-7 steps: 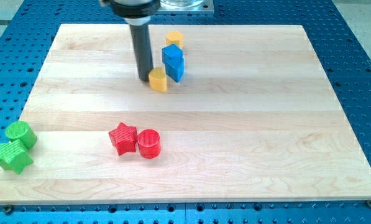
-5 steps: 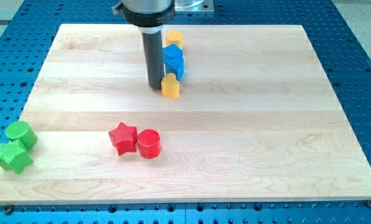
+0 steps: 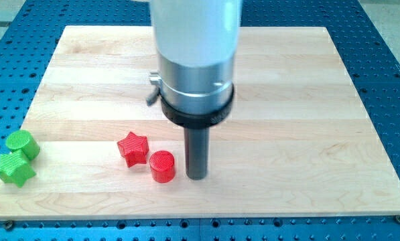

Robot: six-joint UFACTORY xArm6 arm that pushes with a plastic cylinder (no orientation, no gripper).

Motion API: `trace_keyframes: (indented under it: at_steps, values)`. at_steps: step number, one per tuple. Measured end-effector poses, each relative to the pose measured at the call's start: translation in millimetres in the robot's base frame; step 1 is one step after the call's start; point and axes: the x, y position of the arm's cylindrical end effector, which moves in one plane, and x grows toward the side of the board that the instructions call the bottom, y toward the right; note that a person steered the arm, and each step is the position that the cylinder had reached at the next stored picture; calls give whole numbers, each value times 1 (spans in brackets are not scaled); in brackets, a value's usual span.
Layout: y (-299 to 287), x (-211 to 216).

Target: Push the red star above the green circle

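Nearest the view's bottom: my tip (image 3: 197, 177) sits on the board just right of the red cylinder (image 3: 162, 167), v. close, can't tell if touching. No fingers on this rig, only a plain rod, so nothing to open, close or hold. Red star (image 3: 132, 147) lies just up-left of the cylinder, touching or nearly so, left of board centre toward the bottom. Far to the view's left, at the board's (image 3: 307, 134) left edge, the green star (image 3: 14, 169) w/ the green circle (image 3: 22, 143) right above it, the two touching. Star prob. light, rigid ribbed plastic, should slide easily on smooth wood; points make it apt to spin if pushed off-centre, so contact belongs on its right side, aimed thru the middle, w/ the cylinder out of the line. Count: 1 red star, 1 red cylinder, 1 green star, 1 green circle = 4 blocks visible; arm body hides the board's upper middle, so more may sit behind it.
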Motion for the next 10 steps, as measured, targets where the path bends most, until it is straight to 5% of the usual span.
trace_keyframes:
  at_steps: [2,5,8,9,10]
  values:
    - [52,19]
    - [-33,9]
    - [-108,-85]
    - [-20,-68]
    - [-20,25]
